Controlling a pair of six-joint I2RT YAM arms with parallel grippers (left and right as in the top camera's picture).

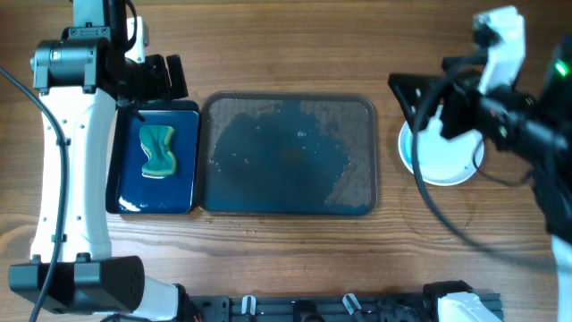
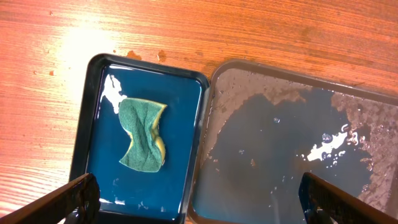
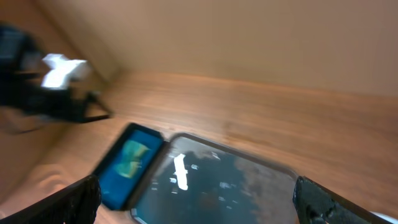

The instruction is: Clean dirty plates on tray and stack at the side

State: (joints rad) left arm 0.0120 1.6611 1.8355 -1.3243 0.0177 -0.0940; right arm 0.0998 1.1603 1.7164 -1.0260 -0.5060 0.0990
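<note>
The large dark tray (image 1: pixel 357 112) lies mid-table, wet with blue-tinted water and holding no plates; it also shows in the left wrist view (image 2: pixel 249 81) and the right wrist view (image 3: pixel 273 171). White plates (image 1: pixel 447 165) sit stacked on the table right of the tray, partly hidden under my right arm. My right gripper (image 1: pixel 416 112) hovers open and empty above the stack's left edge. My left gripper (image 1: pixel 161 76) is open and empty over the far end of the small black tray. Both wrist views show wide-apart fingers, left (image 2: pixel 199 202) and right (image 3: pixel 199 199).
A small black tray with blue bottom (image 1: pixel 183 201) lies left of the big tray, holding a green sponge (image 1: pixel 158 150), also in the left wrist view (image 2: pixel 143 134). Water droplets dot the wood near the trays.
</note>
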